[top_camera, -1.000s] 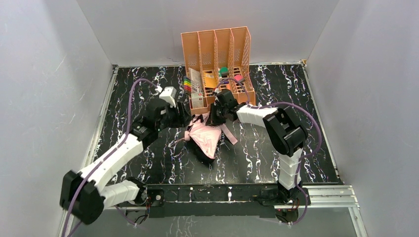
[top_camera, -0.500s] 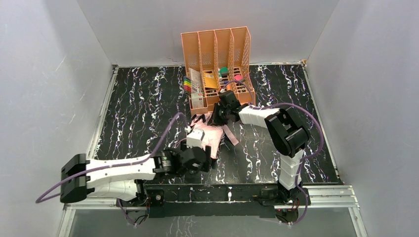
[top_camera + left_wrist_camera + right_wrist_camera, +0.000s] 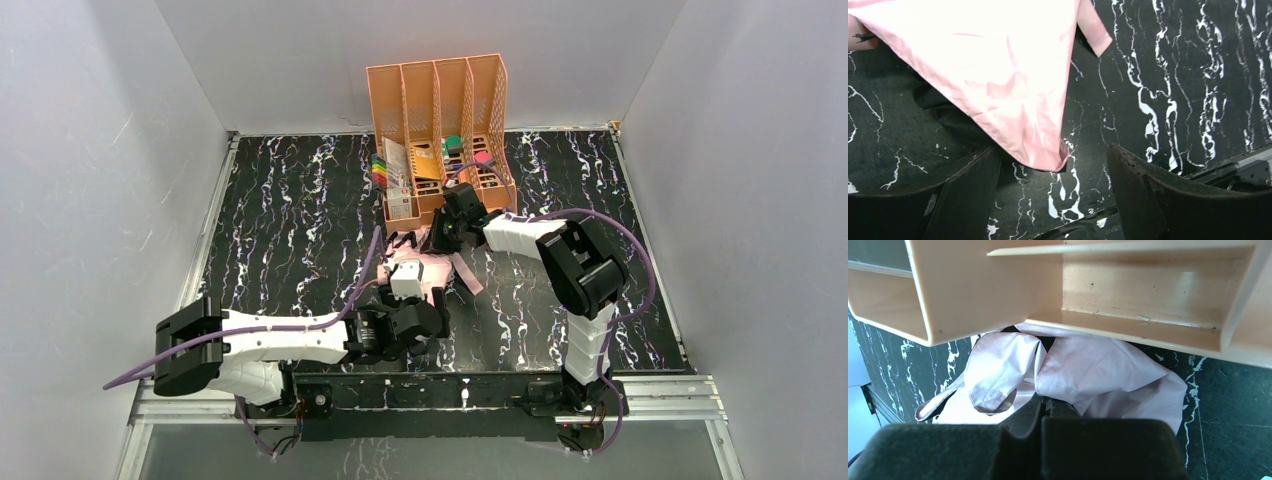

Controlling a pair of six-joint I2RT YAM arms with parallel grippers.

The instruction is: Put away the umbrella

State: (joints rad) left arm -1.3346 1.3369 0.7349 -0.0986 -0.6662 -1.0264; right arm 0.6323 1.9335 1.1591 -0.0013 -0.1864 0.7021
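The compact folding umbrella of pale pink and black fabric [image 3: 432,268] lies collapsed but loose at the middle of the black marbled desk [image 3: 290,200]. Its far end sits just at the foot of the orange slotted desk organiser [image 3: 437,100] at 12 o'clock.

It looks light and floppy. The slick cloth would likely slide and bunch under a pinch, and the thin ribs inside could bend. The better hold is probably the stiff core at either end, not a free flap.

The left arm lies low and stretched along the near edge, reaching in from 8 o'clock. The left claw [image 3: 1050,162] is spread wide and empty, its fingers on either side of the pink corner that points to 6 o'clock, not touching it. The right arm folds at the elbow and reaches from 4 o'clock to the umbrella's far end. The right claw [image 3: 1042,407] has its fingers drawn together, apparently nipping a fold of fabric under the organiser's lip.
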